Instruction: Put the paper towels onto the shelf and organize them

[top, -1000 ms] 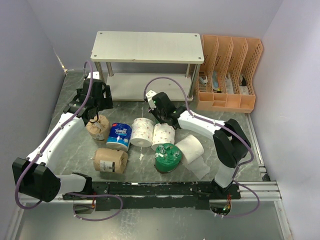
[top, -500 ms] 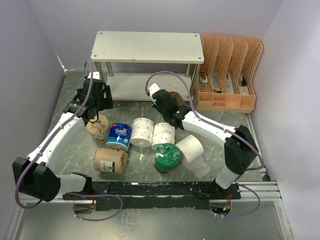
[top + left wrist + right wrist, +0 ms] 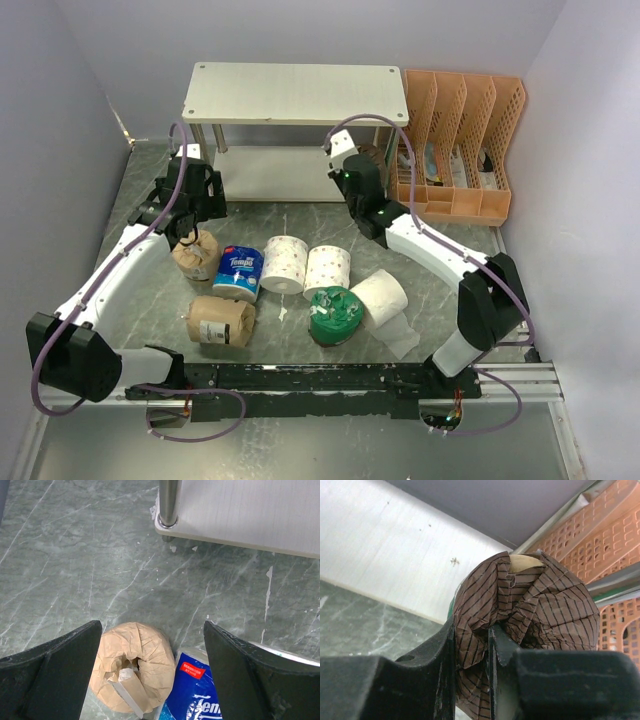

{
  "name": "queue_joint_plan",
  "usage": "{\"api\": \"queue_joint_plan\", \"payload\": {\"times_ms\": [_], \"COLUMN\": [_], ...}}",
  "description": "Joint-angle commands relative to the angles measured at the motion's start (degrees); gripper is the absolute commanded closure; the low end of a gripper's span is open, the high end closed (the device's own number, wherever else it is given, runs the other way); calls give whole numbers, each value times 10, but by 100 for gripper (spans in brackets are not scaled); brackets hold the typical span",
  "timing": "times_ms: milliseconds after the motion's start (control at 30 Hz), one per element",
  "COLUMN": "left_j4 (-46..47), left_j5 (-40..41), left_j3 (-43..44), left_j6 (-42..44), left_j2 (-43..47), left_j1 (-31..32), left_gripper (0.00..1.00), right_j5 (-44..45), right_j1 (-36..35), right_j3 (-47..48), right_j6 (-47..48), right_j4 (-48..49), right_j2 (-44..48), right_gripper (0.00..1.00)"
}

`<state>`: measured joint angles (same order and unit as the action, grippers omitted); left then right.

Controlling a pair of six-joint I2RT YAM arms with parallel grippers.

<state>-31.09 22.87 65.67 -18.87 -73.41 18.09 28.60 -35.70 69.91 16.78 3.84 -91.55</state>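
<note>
My right gripper (image 3: 362, 178) is shut on the dark brown striped roll (image 3: 535, 605), pinching its wrapper (image 3: 472, 630). It holds the roll up at the right end of the shelf's lower board (image 3: 285, 172), next to the right post. My left gripper (image 3: 188, 222) is open and empty; it hovers over an upright tan-wrapped roll (image 3: 132, 665) that sits below its fingers (image 3: 55, 670). A blue-wrapped roll (image 3: 239, 273) touches that tan roll. Two dotted white rolls (image 3: 285, 263), a green roll (image 3: 335, 315), a part-unrolled plain white roll (image 3: 380, 296) and a lying tan roll (image 3: 221, 320) are on the floor. The shelf's top board (image 3: 297, 93) is bare.
An orange slotted file organizer (image 3: 457, 150) stands right of the shelf, close to the held roll, and shows in the right wrist view (image 3: 605, 535). A shelf post (image 3: 168, 502) stands just ahead of my left gripper. Grey walls close in the left, back and right.
My right arm has carried the dark brown roll from mid-floor back and to the right, up to the shelf's right end. The left arm has not moved.
</note>
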Motion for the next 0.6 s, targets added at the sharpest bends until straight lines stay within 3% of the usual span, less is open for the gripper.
{"api": "queue_joint_plan", "payload": {"times_ms": [0,200,567], "left_j4": [11,11,11], "left_j5": [-8,-9,-13], "left_j3": [15,15,15], "left_j6": [4,3,3], "left_j2": [-7,-6,-6], "left_j1": [-9,-17,-21], "left_gripper": [6,6,6], "right_j5": [-44,-96,-102], "right_j1": [38,58,71], "right_j3": [-13,23,76], "right_j6": [-12,-28,-26], "right_j4": [129,145,153], "right_j2": [-7,-60,-133], "right_gripper": [100,100,100]}}
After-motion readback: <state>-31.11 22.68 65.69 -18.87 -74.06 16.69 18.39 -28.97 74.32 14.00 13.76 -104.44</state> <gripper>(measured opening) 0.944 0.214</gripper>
